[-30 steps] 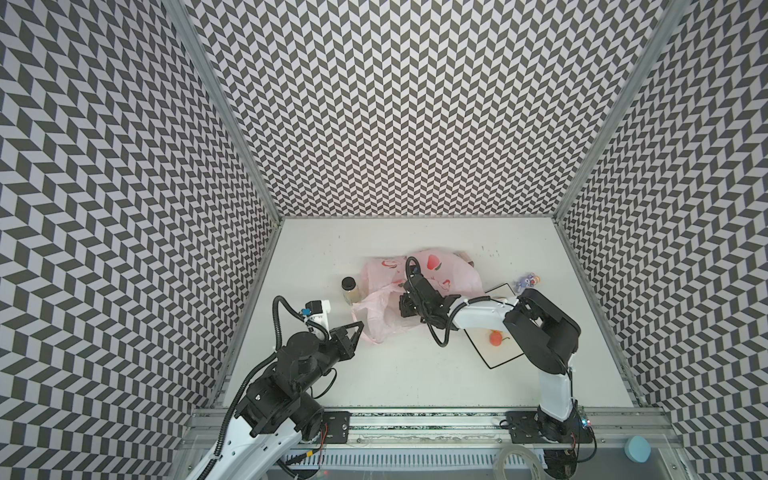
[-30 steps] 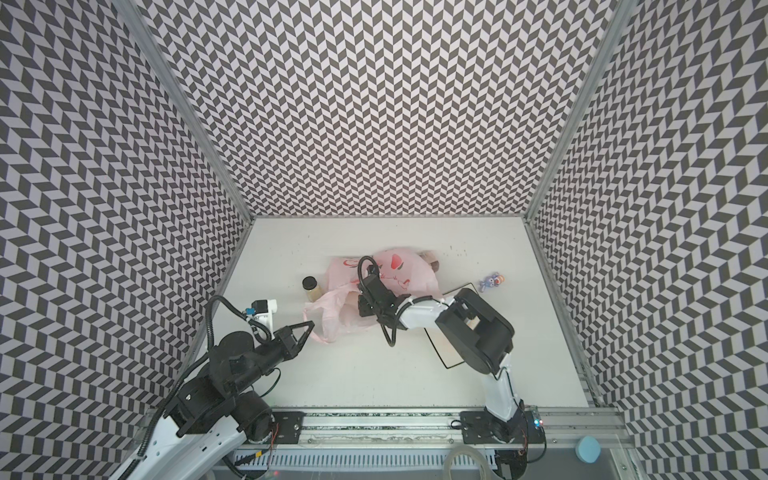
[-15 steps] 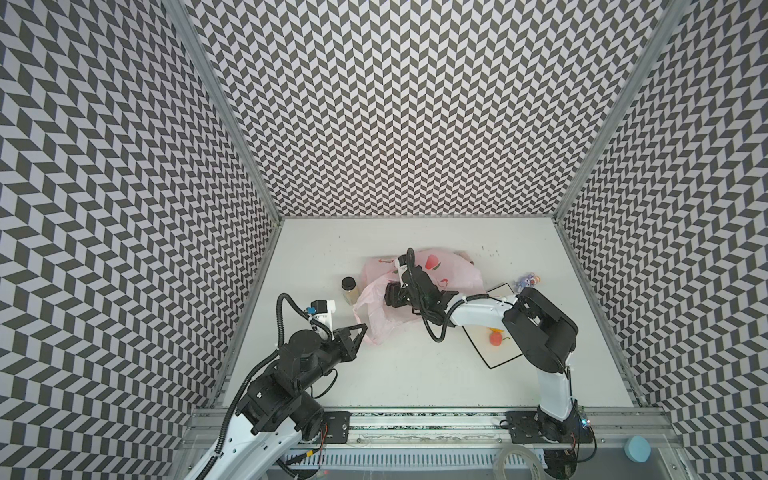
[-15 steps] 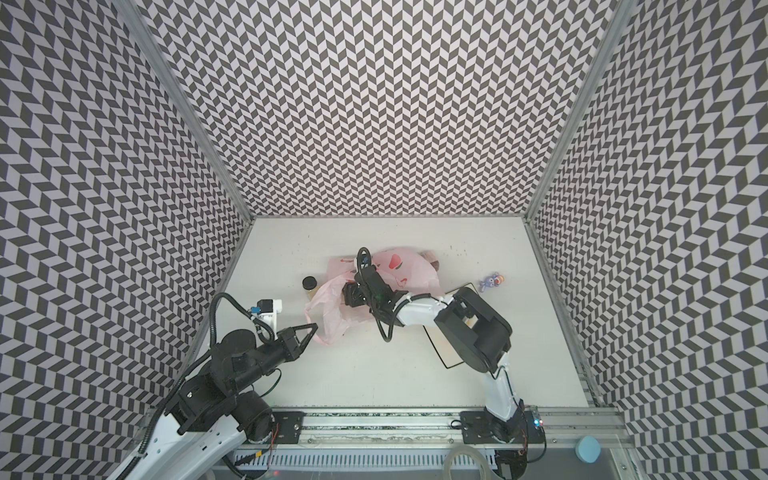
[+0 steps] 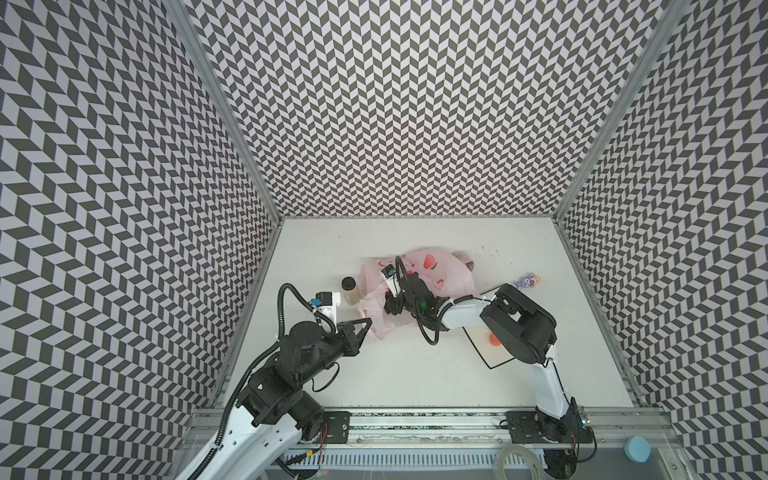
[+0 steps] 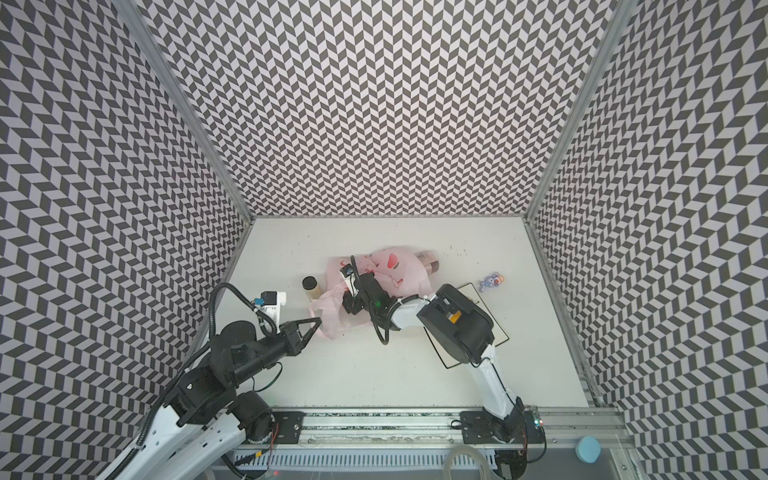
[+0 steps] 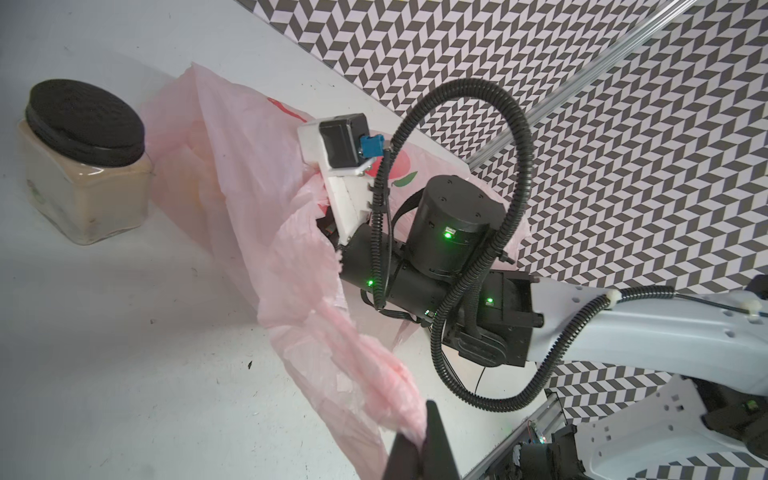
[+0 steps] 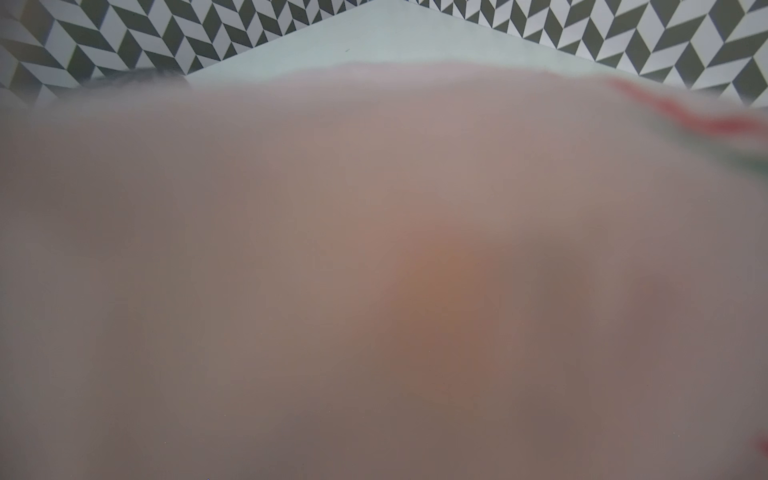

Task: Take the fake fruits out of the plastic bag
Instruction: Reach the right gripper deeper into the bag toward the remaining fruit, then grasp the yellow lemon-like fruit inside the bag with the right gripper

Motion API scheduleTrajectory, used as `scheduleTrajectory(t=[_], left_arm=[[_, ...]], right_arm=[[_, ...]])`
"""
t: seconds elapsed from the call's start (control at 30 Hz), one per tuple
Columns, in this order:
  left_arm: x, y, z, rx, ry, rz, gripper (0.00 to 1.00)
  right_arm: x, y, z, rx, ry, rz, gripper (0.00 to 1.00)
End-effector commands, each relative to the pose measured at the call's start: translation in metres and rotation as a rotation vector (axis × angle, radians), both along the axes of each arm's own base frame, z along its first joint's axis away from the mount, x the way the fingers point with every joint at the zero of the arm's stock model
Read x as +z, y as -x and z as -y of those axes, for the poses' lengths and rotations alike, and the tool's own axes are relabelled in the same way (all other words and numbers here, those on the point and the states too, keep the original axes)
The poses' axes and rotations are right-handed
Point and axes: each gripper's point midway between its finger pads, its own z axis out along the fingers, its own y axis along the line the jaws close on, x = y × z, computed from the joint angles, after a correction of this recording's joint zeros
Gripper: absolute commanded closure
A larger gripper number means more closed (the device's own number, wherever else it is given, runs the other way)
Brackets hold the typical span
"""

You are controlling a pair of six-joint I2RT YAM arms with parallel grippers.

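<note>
The left gripper (image 5: 367,323) is pinched shut on a stretched edge of the plastic bag (image 5: 451,272). The right gripper (image 5: 390,308) is buried in the bag's mouth, so its opening cannot be told. An orange blur (image 8: 440,286), possibly a fruit, shows through the film. One red fake fruit (image 5: 494,339) lies on the plate (image 5: 492,362).

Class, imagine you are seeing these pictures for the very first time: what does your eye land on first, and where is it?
First, the crinkly pink plastic bag in the middle of the white table, set against black-and-white chevron walls on three sides. The right gripper sits inside the bag's mouth, its jaws hidden by the film, while the left gripper pinches a stretched strip of the bag at its near left end.
</note>
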Motion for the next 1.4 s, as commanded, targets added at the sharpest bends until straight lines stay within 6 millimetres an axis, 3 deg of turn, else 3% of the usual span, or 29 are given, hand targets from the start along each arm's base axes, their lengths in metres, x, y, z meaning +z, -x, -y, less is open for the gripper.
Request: scheduleTrajectory(t=[0.0,0.33,0.47,0.6,0.7,0.87,1.0,1.07,1.37], left_arm=[[0.031,0.004,0.01,-0.065,0.037,0.08,1.0],[0.068,0.012,0.051,-0.292,0.111,0.118,1.0],[0.082,0.016,0.059,-0.343,0.14,0.14,1.0],[0.086,0.018,0.058,-0.346,0.154,0.155,1.0],[0.082,0.016,0.053,-0.314,0.145,0.15,1.0],[0.07,0.004,0.033,-0.17,0.108,0.136,1.0],[0.052,-0.004,0.02,-0.077,0.105,0.118,1.0],[0.053,-0.001,0.012,-0.044,0.133,0.136,1.0],[0.033,-0.011,0.003,0.038,0.149,0.117,1.0]], right_arm=[[0.011,-0.013,-0.015,0.032,0.017,0.109,0.27],[-0.015,-0.032,-0.039,0.057,0.073,0.053,0.26],[-0.026,-0.039,-0.048,0.057,0.097,0.017,0.29],[-0.026,-0.041,-0.05,0.054,0.086,0.008,0.38],[-0.019,-0.039,-0.048,0.055,0.079,0.01,0.51],[0.008,-0.029,-0.036,0.054,0.069,0.015,0.71],[0.031,-0.011,-0.019,0.045,0.015,0.0,0.75],[0.037,-0.001,-0.01,0.045,0.003,-0.02,0.76],[0.048,0.045,0.038,-0.004,-0.024,-0.154,0.79]])
